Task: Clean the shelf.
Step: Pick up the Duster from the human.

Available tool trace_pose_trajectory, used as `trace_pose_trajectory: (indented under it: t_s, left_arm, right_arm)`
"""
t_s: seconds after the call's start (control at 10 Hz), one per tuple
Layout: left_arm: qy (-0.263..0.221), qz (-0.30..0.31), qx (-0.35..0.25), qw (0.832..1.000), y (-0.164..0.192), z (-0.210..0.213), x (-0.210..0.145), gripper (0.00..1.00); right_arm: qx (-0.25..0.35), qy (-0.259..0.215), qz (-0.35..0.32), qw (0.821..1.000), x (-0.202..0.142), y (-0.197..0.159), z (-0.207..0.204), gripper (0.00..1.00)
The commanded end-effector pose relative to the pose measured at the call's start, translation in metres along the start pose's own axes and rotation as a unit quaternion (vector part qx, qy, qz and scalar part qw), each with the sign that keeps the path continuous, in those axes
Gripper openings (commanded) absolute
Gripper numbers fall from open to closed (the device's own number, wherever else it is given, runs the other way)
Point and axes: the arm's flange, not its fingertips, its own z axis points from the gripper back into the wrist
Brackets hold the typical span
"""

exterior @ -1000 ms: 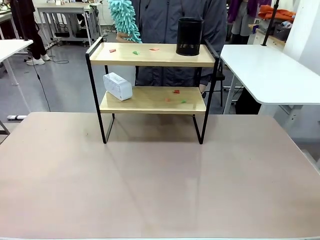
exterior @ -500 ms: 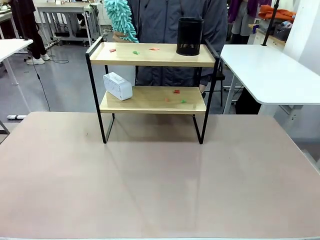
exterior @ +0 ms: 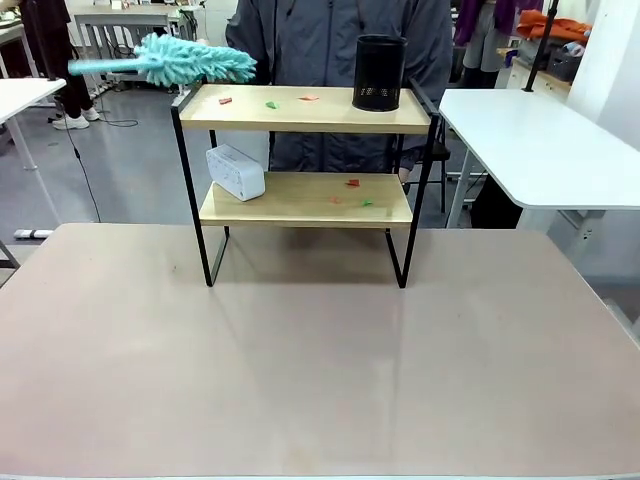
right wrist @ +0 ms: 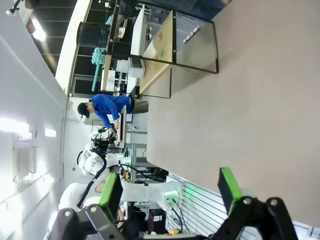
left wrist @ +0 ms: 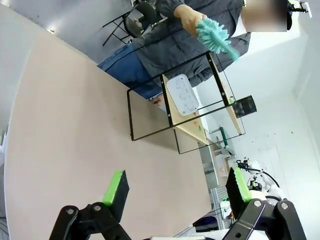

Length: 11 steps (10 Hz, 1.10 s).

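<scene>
The shelf (exterior: 320, 112) is standing at the far middle of the tabletop (exterior: 320, 380). It is probably light, stiff and easy to tip, so its black side frame looks best to hold. A person's hand (left wrist: 188, 16) is holding a soft duster (exterior: 195, 62) level by its top-left corner. The left gripper (left wrist: 177, 186) and right gripper (right wrist: 169, 187) are hovering over the near side, jaws wide and empty.
</scene>
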Motion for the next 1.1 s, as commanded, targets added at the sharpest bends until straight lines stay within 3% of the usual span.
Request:
trace_pose_trajectory:
  t_s: [0.0,0.5,0.7,1.0]
  left_arm:
    - [-0.007,-0.009,-0.008,1.0,0.005,-0.006,-0.001,1.0]
    - [-0.001,0.005,0.002,1.0,0.005,-0.005,0.0,1.0]
    - [0.004,-0.045,-0.01,0.999,-0.015,-0.034,0.042,1.0]
    - [0.057,-0.021,-0.065,0.996,-0.047,-0.096,0.135,1.0]
  right_arm:
    - [0.004,-0.002,0.014,1.0,0.001,-0.001,0.003,1.0]
    - [0.004,-0.002,0.014,1.0,0.001,-0.001,0.003,1.0]
    - [0.004,-0.002,0.014,1.0,0.001,-0.001,0.003,1.0]
    - [0.004,-0.002,0.014,1.0,0.001,-0.001,0.003,1.0]
